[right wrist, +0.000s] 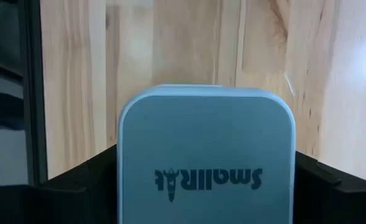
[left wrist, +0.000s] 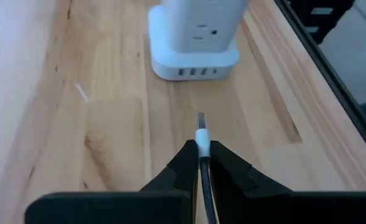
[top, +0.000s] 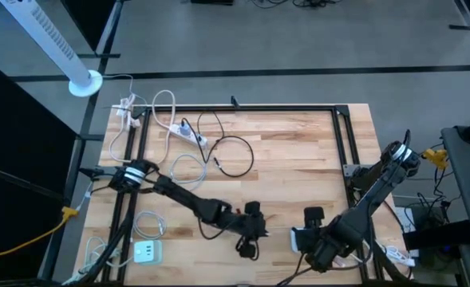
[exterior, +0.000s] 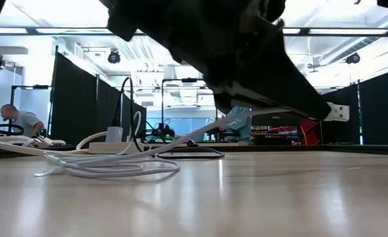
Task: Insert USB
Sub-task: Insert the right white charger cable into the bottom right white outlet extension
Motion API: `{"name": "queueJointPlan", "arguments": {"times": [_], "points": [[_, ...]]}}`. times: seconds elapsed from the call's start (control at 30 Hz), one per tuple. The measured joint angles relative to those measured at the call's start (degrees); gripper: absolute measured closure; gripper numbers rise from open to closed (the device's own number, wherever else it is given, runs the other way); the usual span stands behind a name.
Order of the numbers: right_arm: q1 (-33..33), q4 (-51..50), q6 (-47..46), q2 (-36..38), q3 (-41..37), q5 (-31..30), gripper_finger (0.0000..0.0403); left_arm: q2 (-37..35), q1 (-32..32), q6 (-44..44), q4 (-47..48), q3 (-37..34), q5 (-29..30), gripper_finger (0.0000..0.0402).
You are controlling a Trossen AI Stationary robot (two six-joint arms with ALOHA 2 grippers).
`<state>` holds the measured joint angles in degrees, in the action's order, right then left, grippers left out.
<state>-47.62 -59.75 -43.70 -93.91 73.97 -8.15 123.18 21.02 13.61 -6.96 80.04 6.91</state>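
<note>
A: Where is the USB plug point(left wrist: 201, 127) sitting?

B: The left gripper point(left wrist: 199, 154) is pinching it by its white housing, metal tip pointing forward, its long axis running straight toward the charging hub point(left wrist: 194, 38).

A: And the hub?

B: The right gripper point(right wrist: 205, 163) is clasping it across its width, jaws spread wide around the body. Its ports are facing the plug, lying directly ahead but apart. The left arm is doing the approaching.
</note>
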Motion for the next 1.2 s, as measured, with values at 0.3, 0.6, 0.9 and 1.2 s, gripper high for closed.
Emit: {"name": "queueJointPlan", "arguments": {"times": [0.3, 0.6, 0.9, 1.2], "points": [[0.96, 0.62, -1.44, 0.32, -0.11, -2.23, 0.0109, 3.02, -1.19, -1.14, -5.18, 0.89, -0.04, 0.0385], [1.12, -0.05, -7.25, 1.55, -1.64, -7.82, 0.0109, 11.06, -1.19, 1.19, -16.20, 3.08, -0.09, 0.0385], [0.90, 4.37, -8.15, 2.24, -6.23, -6.09, 0.0109, 14.46, -1.31, 1.36, -7.99, 10.01, 0.05, 0.0385], [0.86, 5.01, -8.65, 2.21, -6.80, -5.22, 0.0109, 14.22, -2.45, -1.39, -5.44, 10.53, -0.91, 0.0385]]}}
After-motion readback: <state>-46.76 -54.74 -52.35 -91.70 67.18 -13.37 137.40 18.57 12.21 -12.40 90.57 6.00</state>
